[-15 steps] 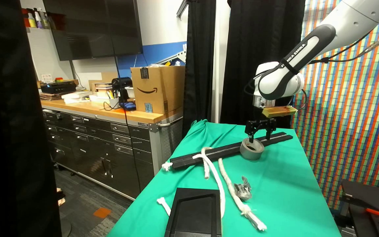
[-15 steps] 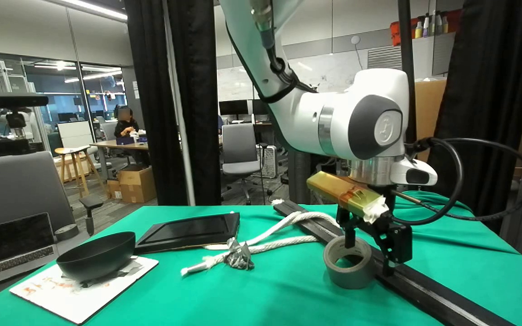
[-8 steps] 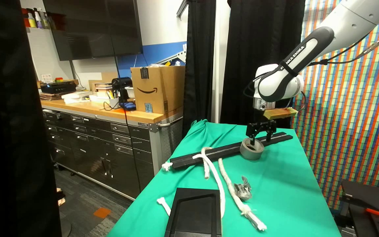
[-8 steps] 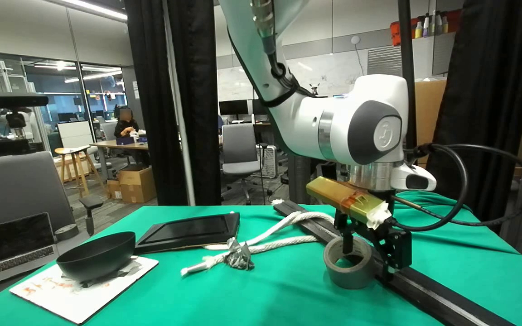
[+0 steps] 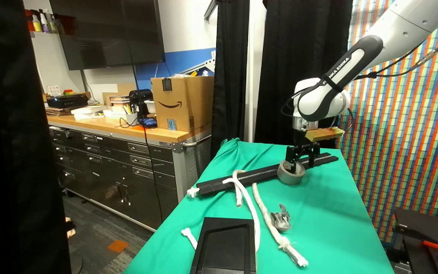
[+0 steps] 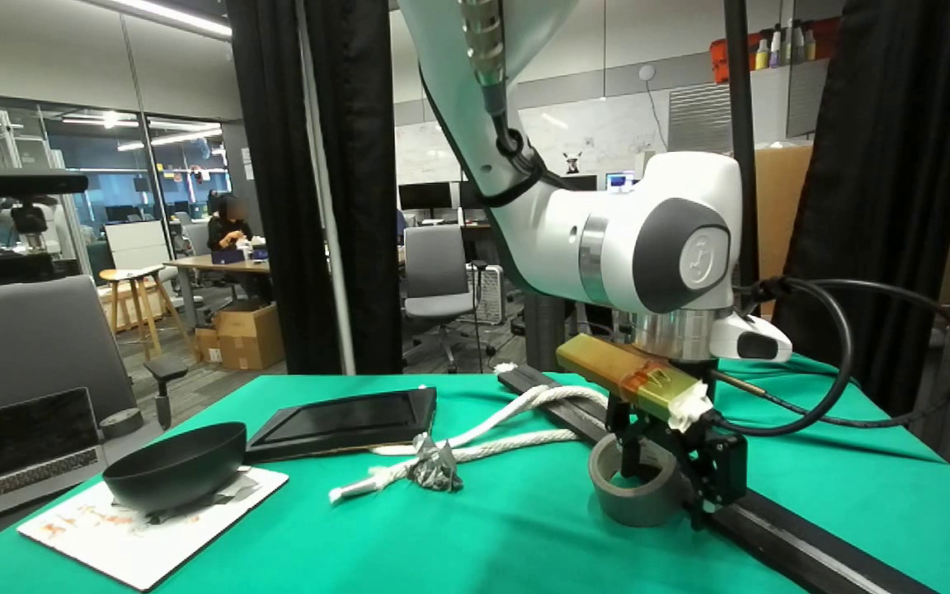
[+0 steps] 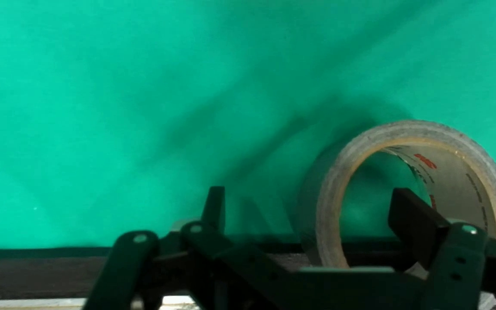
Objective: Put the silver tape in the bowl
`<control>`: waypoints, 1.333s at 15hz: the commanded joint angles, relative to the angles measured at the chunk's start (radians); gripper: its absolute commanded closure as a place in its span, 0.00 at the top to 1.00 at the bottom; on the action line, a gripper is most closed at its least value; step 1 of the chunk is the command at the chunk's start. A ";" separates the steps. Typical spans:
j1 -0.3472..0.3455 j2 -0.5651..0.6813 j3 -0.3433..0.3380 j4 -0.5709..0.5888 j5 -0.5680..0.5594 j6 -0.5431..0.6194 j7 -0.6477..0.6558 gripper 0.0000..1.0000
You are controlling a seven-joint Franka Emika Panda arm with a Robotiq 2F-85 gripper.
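- The jaws of the gripper (image 7: 309, 199) are spread apart; one finger (image 7: 413, 224) is set inside the hollow of the silver tape (image 6: 638, 503), the other outside, left in the wrist view.
- The silver tape is seen on the green cloth (image 6: 442, 544), beside the black rod (image 5: 259, 177).
- The bowl (image 6: 178, 483) is seen well to the left in an exterior view, on a white board (image 6: 141, 557).

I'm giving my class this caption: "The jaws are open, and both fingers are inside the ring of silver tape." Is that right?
Not quite: only one finger is inside the ring of silver tape. The wrist view shows the other finger outside it. The rest stands: the jaws are open.
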 commanded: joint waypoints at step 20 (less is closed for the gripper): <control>0.013 -0.136 -0.003 -0.011 -0.001 -0.120 -0.016 0.14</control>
